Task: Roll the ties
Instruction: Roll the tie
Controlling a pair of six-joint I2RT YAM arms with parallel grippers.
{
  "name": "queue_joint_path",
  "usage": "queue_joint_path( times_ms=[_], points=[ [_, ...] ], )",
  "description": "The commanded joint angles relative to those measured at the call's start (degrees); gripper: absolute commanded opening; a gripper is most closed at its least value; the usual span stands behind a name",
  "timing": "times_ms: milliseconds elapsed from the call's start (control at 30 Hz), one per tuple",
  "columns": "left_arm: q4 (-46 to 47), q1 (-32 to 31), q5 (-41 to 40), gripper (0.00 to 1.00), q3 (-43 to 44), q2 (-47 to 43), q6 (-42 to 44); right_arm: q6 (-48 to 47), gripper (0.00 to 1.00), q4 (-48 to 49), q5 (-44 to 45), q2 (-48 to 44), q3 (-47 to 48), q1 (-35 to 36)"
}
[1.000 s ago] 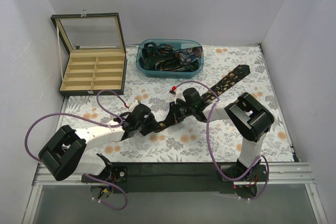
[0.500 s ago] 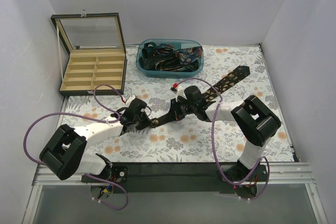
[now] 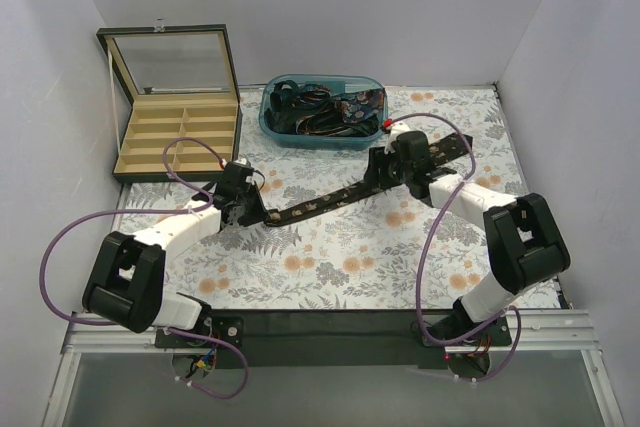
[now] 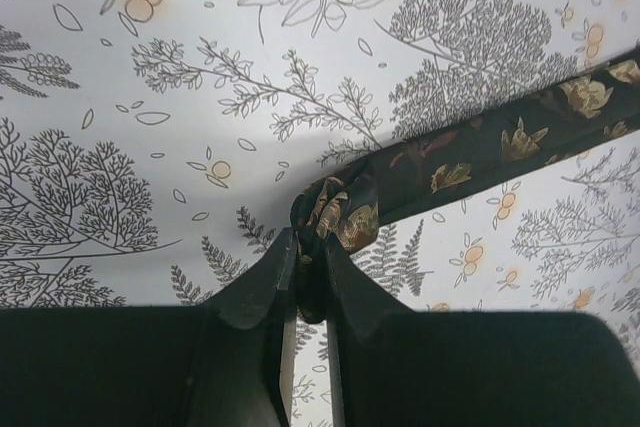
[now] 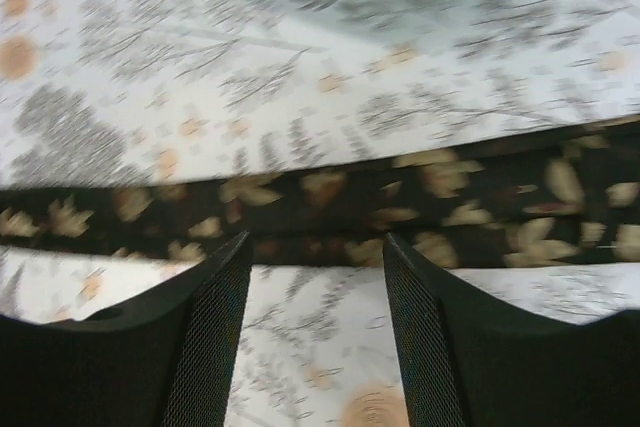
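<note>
Tie (image 3: 320, 204) lies stretched diagonally across the floral surface (image 3: 350, 267), seen from above. Left wrist view: left end effector (image 4: 308, 247) pinches its bunched narrow end. Right wrist view: right end effector (image 5: 317, 242) stands spread over the tie.

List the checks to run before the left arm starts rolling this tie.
1. Grip: left gripper shut on the narrow end of the tie: ok.
2. Layout: tie lies straight across the tablecloth: ok.
3. Release: right gripper open, straddling the tie: ok; whether it touches the fabric: cannot tell.
4. Clearance: wide end apart from the bin: ok.
5. Destination: box open, compartments bare: ok.
</note>
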Motion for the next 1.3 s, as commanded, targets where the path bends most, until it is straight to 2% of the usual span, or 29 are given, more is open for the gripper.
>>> queue_joint_path(
  times_ms=[0,300,500,700,900,1100,1267],
  points=[
    [-2.7,0.3,1.9,0.03,1.9,-0.1,3.6,-3.9,0.52,-4.4,8.1,2.5,5.9,-2.6],
    [-3.1,0.3,1.8,0.03,1.7,-0.1,3.7,-5.9,0.41,-7.1,9.8,12.2,14.7,-9.4],
    [-3.7,0.4,0.9,0.03,2.2,0.3,4.1,-6.0,0.37,-10.0,8.7,15.3,15.2,-11.3],
    [-4.3,0.6,1.0,0.03,3.3,0.5,5.4,-4.5,0.30,-11.0,11.6,13.1,8.6,-13.7],
    [-4.9,0.8,1.6,0.03,4.5,0.6,8.7,-0.7,0.27,-11.9,13.4,8.9,1.7,-18.5],
    [-2.7,0.9,6.6,0.03,3.3,1.3,10.2,1.3,0.27,-11.9,15.0,5.5,-2.0,-20.0],
    [-0.7,0.8,9.5,0.03,2.1,1.6,10.4,-0.6,0.30,-10.9,10.3,1.6,-2.0,-19.7]
  ],
)
